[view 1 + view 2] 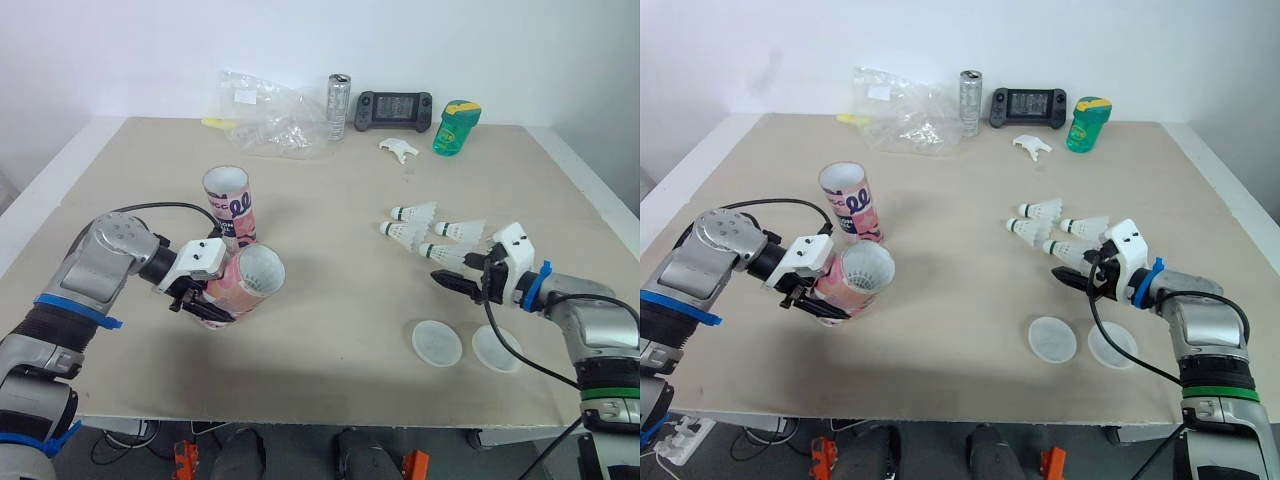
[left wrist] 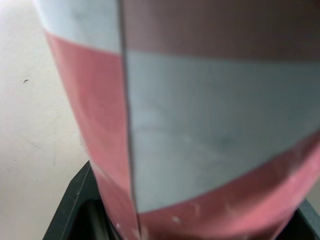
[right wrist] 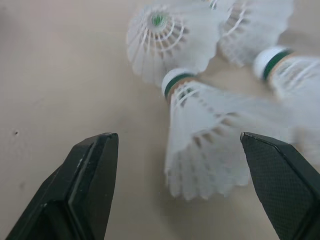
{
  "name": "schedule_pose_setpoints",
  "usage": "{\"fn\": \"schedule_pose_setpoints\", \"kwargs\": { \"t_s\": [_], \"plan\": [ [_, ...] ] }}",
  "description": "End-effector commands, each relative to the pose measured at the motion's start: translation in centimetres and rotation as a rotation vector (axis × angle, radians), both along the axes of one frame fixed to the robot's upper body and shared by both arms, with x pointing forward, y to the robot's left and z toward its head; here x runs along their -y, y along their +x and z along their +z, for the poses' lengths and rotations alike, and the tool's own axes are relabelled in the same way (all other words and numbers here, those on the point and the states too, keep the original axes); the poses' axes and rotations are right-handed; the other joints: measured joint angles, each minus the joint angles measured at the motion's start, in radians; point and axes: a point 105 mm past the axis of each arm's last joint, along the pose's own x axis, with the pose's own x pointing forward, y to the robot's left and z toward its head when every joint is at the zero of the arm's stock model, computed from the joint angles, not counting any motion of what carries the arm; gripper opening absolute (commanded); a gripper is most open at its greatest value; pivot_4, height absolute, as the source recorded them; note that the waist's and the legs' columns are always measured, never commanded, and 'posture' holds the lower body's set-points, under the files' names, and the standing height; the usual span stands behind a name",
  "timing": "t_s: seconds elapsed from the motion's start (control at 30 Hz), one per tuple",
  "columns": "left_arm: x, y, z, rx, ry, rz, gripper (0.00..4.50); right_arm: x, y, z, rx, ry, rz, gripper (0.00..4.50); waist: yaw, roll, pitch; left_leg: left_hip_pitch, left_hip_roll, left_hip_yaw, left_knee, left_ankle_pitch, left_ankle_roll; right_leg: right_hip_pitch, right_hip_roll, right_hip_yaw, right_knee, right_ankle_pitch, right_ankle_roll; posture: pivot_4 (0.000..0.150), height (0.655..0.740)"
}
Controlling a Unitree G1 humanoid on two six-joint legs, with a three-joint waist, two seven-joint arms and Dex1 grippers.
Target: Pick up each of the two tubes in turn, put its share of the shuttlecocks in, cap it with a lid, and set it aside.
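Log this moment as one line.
left gripper: shut on tilted tube | right gripper: open by shuttlecocks | second tube: standing | two lids: loose

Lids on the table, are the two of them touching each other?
Apart. The left eye view shows a narrow strip of bare table between the left lid and the right lid.

Standing tube [image 1: 229, 207] left, tilted tube [image 1: 246, 283] just before it, shuttlecocks [image 1: 408, 233] right, two lids [image 1: 437, 342] before them, can [image 1: 338, 105] behind.
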Motion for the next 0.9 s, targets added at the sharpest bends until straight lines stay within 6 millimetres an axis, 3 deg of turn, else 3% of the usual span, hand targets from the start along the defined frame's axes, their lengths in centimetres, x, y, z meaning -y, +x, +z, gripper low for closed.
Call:
{"fn": "schedule_pose_setpoints", "kwargs": {
  "t_s": [0.03,0.2,0.5,0.67,0.73,0.8,0.83,0.9],
  "plan": [
    [-0.2,-0.5,-1.4,-0.041,0.031,-0.002,2.46,0.0,0.5,1.7,0.064,0.0,0.011,2.36,0.0,0.0,0.0,0.0,0.0,0.0,0.0,0.0,0.0,0.0,0.0,0.0,0.0,0.0,0.0,0.15,0.7236],
    [-0.2,-0.6,-1.4,-0.042,0.033,-0.003,2.46,0.0,0.2,1.4,0.06,0.006,0.015,0.04,0.0,0.0,0.0,0.0,0.0,0.0,0.0,0.0,0.0,0.0,0.0,0.0,0.0,0.0,0.0,0.15,0.7236],
    [-0.1,-0.6,-1.5,-0.042,0.033,-0.01,2.46,0.8,-1.6,2.0,0.088,0.009,0.033,0.01,0.001,0.0,0.0,0.0,0.0,0.0,0.0,0.0,0.0,0.001,0.0,0.0,0.0,0.0,0.0,0.15,0.7236],
    [0.0,-0.5,-1.5,-0.042,0.034,-0.012,2.46,0.9,-2.4,6.3,0.24,0.004,0.055,0.01,0.0,0.002,0.0,0.0,0.0,0.0,0.0,0.0,0.0,0.001,0.0,0.0,0.0,0.0,0.0,0.15,0.7236],
    [0.0,-0.4,-1.5,-0.041,0.034,-0.014,2.46,-1.4,-3.2,8.9,0.329,-0.029,0.169,0.01,0.0,0.002,0.0,0.001,0.0,0.0,0.0,0.0,0.0,0.001,0.0,0.0,0.0,0.001,0.0,0.15,0.7236],
    [0.1,-0.3,-1.5,-0.04,0.034,-0.015,2.46,-6.5,-4.9,10.7,0.41,-0.138,0.421,0.01,0.0,0.006,0.0,0.001,0.0,0.0,0.0,0.0,0.0,0.001,0.0,0.0,0.0,0.001,0.0,0.15,0.7236],
    [0.1,-0.2,-1.5,-0.039,0.034,-0.016,2.46,-9.4,-5.9,10.7,0.421,-0.185,0.563,0.01,-0.005,0.009,0.0,0.001,0.0,0.0,0.0,0.0,0.0,0.001,0.0,0.0,0.0,0.001,0.0,0.15,0.7236],
    [0.1,-0.1,-1.4,-0.039,0.034,-0.017,2.46,-12.5,-7.2,10.4,0.428,-0.228,0.72,0.01,-0.009,0.009,0.0,0.002,0.0,-0.001,0.0,0.0,0.0,0.0,0.001,0.0,0.0,0.001,0.0,0.15,0.7236]
  ]
}}
